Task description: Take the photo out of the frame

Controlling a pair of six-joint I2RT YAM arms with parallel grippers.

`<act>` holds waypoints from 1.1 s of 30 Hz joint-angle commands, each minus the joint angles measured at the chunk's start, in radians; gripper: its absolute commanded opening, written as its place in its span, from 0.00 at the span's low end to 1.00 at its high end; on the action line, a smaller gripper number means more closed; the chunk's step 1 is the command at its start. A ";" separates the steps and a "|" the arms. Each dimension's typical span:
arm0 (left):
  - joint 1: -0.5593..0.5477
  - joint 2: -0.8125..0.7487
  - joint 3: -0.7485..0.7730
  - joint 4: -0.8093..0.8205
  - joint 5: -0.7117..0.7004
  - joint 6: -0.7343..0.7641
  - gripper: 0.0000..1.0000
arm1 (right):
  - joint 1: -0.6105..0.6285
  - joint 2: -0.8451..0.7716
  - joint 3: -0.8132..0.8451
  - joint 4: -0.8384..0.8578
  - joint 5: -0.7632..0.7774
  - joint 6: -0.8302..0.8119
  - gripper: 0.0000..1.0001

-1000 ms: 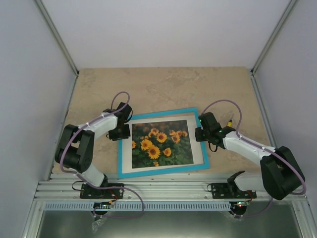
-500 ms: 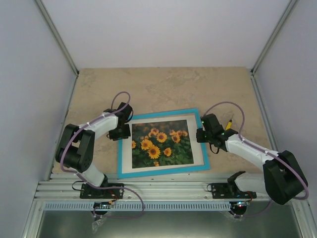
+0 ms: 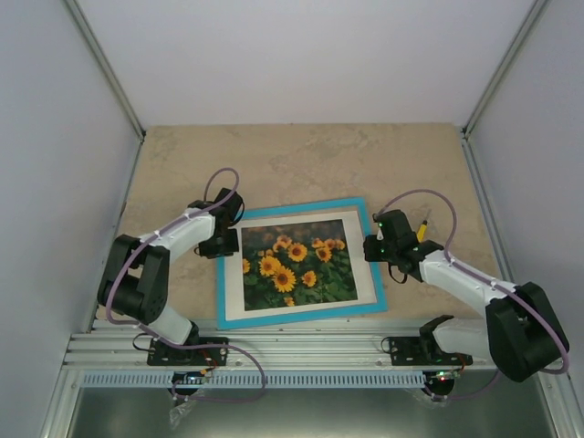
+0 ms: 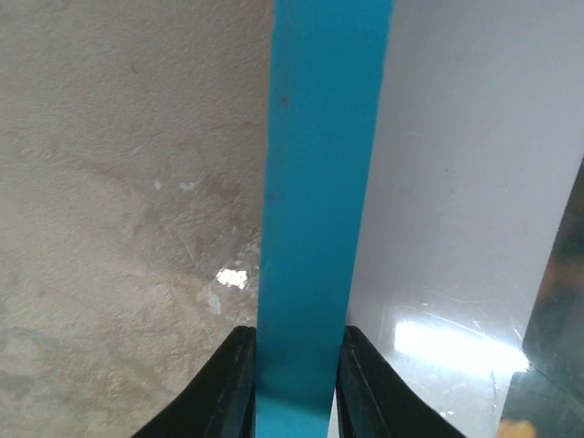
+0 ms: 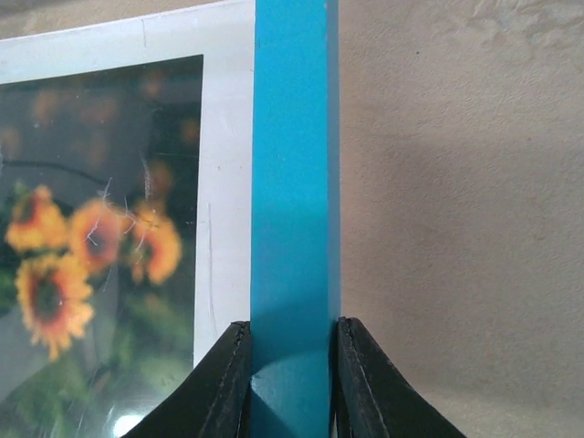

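Note:
The frame [image 3: 302, 209], turquoise-bordered, lies face up on the tabletop, slightly skewed. Behind its glass sits the photo [image 3: 297, 264] of sunflowers, ringed by a white mat [image 3: 301, 309]. My left gripper [image 3: 224, 243] is at the frame's left border [image 4: 319, 182], with a black finger pressed against each side of the strip. On the opposite side, my right gripper [image 3: 375, 249] is shut on the right border [image 5: 292, 182] in the same way. The right wrist view shows blurred sunflowers of the photo [image 5: 91, 255] beside the mat [image 5: 224, 182]. Only a dark corner of the photo [image 4: 558, 347] appears in the left wrist view.
Tan stone-patterned tabletop [image 3: 301, 160] stretches behind and to both sides of the frame. White enclosure walls [image 3: 55, 137] stand on three sides. An aluminium rail [image 3: 301, 351] carrying both arm bases runs along the near edge.
My left gripper's fingers have closed in onto the left border. The right arm has turned slightly, still holding the right border.

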 commanded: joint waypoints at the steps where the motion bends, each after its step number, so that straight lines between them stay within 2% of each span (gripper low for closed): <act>1: -0.007 -0.062 0.037 0.040 0.039 -0.046 0.11 | 0.017 0.019 0.005 0.139 -0.233 0.038 0.00; 6: -0.007 -0.073 0.048 0.034 0.065 -0.042 0.13 | 0.017 0.088 -0.010 0.186 -0.258 0.036 0.01; 12: -0.007 -0.051 0.044 0.052 0.072 -0.046 0.21 | 0.017 0.148 -0.015 0.219 -0.277 0.033 0.00; 20: -0.007 0.040 0.004 0.101 0.058 -0.052 0.36 | 0.015 0.102 -0.021 0.223 -0.260 0.060 0.01; 27: -0.007 0.052 0.007 0.096 0.051 -0.054 0.51 | -0.019 0.044 -0.033 0.229 -0.196 0.096 0.01; 33: -0.007 0.014 0.026 0.069 0.023 -0.064 0.58 | -0.029 0.028 -0.025 0.229 -0.243 0.091 0.01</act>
